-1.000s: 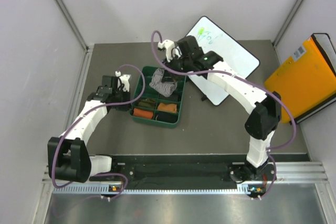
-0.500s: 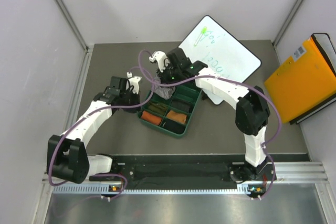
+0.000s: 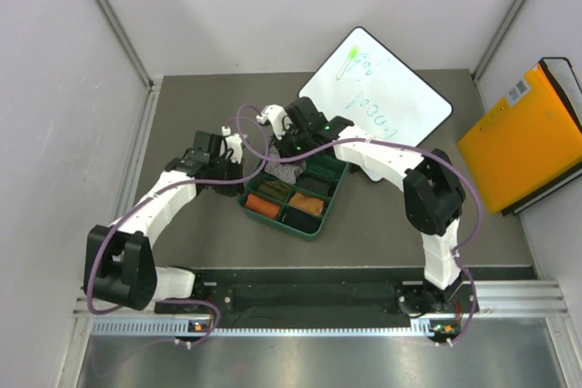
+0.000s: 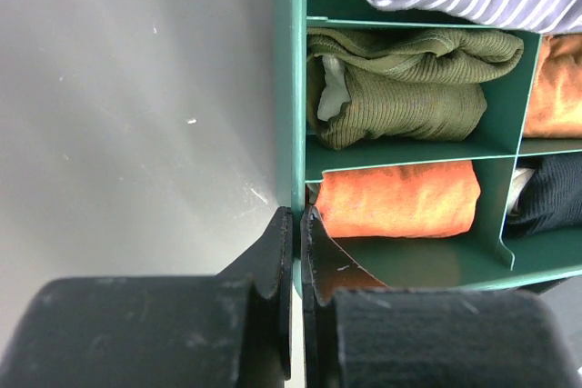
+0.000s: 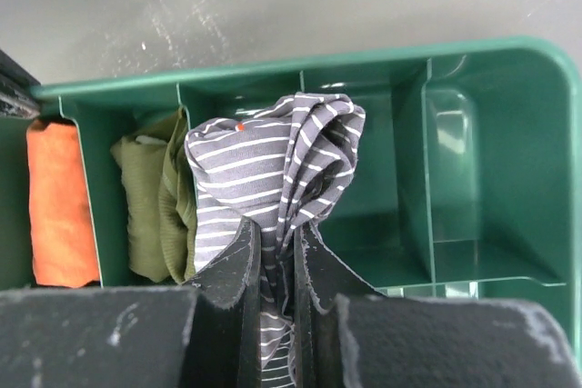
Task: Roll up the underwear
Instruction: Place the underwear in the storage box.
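Note:
The grey-white striped underwear (image 5: 264, 170) hangs bunched between the fingers of my right gripper (image 5: 277, 243), which is shut on it over the far left compartments of the green tray (image 5: 509, 52). In the top view it (image 3: 287, 171) sits at the tray's far left corner under the right gripper (image 3: 280, 155). The olive green underwear (image 4: 400, 88) lies rolled in a tray compartment beside it. A black piece (image 4: 555, 193) shows in a near compartment. My left gripper (image 4: 297, 224) is shut on the tray's left wall (image 4: 291, 88).
Orange rolled cloths (image 4: 400, 199) fill other compartments of the tray (image 3: 314, 227). A whiteboard (image 3: 373, 79) lies behind the tray. An orange folder (image 3: 523, 138) leans at the right wall. Grey walls enclose the table on three sides.
The tray has turned and slid toward the near right, held by my left gripper. My right gripper has carried the striped underwear down at the tray. The whiteboard has shifted.

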Controlling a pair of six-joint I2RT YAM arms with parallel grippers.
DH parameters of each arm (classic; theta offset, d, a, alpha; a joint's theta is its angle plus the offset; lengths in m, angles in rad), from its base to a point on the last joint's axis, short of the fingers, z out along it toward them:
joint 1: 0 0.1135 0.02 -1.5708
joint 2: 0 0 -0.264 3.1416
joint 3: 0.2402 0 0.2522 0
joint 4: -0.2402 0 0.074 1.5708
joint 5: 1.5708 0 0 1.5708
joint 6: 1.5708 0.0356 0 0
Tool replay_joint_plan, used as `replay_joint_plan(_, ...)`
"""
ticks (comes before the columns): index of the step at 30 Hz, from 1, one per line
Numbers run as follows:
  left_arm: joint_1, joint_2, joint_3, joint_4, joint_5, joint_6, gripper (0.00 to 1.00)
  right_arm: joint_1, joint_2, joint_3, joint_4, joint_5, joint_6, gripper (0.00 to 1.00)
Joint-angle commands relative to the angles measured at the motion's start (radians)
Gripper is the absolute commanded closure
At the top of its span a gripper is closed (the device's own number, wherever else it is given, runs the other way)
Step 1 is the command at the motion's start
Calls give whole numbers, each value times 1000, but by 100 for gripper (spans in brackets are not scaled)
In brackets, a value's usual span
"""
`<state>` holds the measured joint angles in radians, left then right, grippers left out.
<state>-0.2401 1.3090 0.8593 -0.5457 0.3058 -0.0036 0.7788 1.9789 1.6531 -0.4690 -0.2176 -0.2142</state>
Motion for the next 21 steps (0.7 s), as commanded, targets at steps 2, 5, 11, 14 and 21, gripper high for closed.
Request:
replay_joint_plan(2, -2, 27, 58, 12, 19, 5, 100, 20, 3, -4, 9, 0, -17, 100)
replay_joint_plan(5, -2, 36, 61, 12, 21, 5, 100, 23, 8, -44, 33, -3, -7, 100)
replay_joint_plan(11, -2, 49, 58, 18, 39, -32, 100, 28, 49, -70, 110, -5, 10, 100)
replay_joint_plan(14, -2, 56, 60, 21, 50, -36, 100, 31, 100, -52, 115, -20, 9, 100)
replay_joint_plan(21, -2, 65, 67, 20, 58, -44, 100, 54, 184, -73, 110, -40, 16, 100)
